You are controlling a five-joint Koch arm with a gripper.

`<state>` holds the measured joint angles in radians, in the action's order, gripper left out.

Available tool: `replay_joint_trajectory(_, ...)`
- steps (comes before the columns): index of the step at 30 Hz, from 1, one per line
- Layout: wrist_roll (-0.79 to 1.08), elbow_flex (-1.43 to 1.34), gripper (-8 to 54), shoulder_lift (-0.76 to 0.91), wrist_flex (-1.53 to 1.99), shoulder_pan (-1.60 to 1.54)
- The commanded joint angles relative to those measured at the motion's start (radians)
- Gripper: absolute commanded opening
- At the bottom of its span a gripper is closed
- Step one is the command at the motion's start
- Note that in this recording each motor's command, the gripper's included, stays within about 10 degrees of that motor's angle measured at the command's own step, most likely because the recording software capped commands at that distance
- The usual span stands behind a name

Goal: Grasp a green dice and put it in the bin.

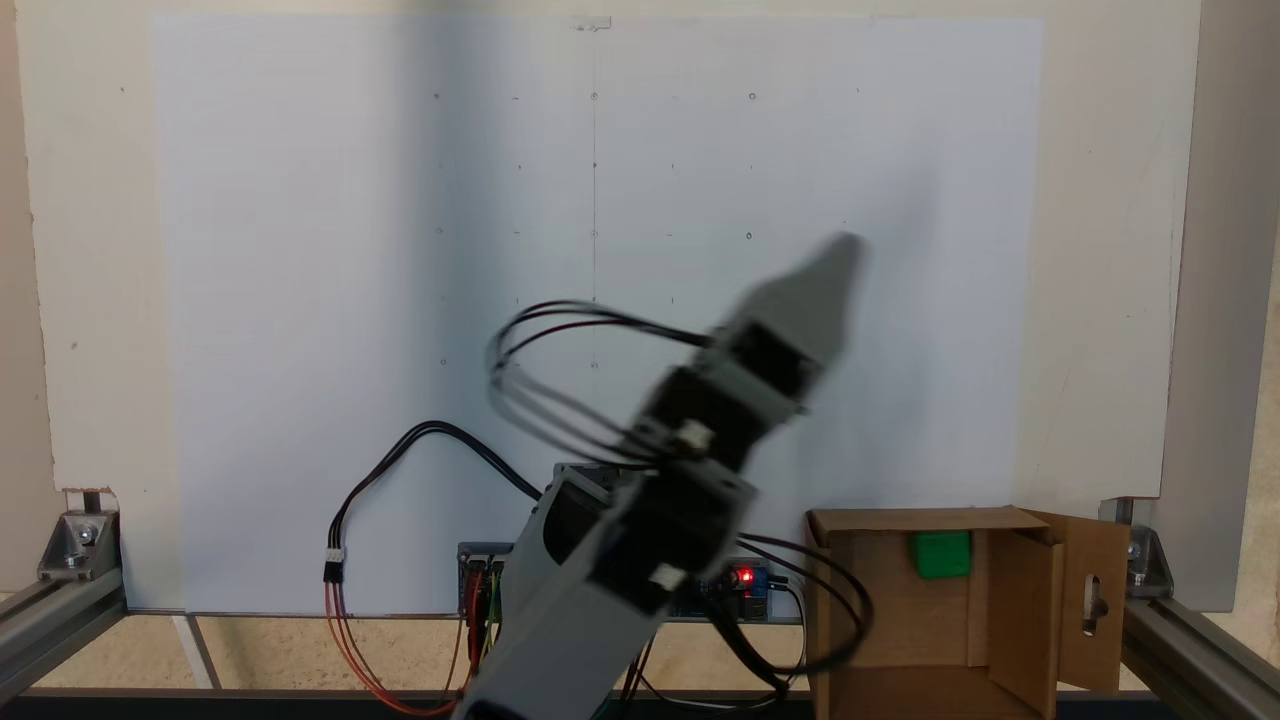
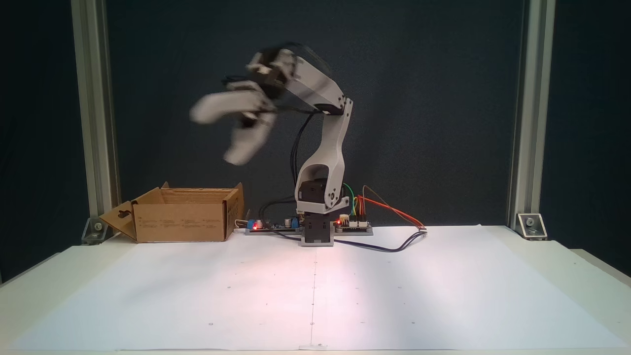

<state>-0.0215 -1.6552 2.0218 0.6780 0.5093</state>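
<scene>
We see one gripper [image 2: 217,135], blurred, raised high above the table [image 2: 443,296] with its two jaws partly open and nothing between them; in a fixed view [image 1: 845,262] a single grey tip shows. Below it to the left in a fixed view sits one bin [image 2: 182,222], flaps up, the slotted flap hanging outward. We count one green dice [image 1: 940,554], lying inside the bin [image 1: 900,620] against its far wall, one flat face toward the camera. Being a cube, it has no long axis.

Dice [image 1: 940,554] in bin [image 1: 880,620], arm's right, fixed view.
</scene>
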Motion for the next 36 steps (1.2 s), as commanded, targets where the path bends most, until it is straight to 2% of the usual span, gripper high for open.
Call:
replay_joint_trajectory(1, -0.041, -0.055, 45.7, 0.078, -0.078, -0.107)
replay_joint_trajectory(9, -0.035, -0.667, 45.6, 0.273, -0.463, -0.291)
replay_joint_trajectory(17, -0.037, -1.04, 45.5, 0.348, -0.848, -0.345)
replay_joint_trajectory(23, -0.04, -1.144, 44.4, 0.347, -1.123, -0.356)
replay_joint_trajectory(36, -0.035, -1.166, 43.3, 0.35, -1.679, -0.453)
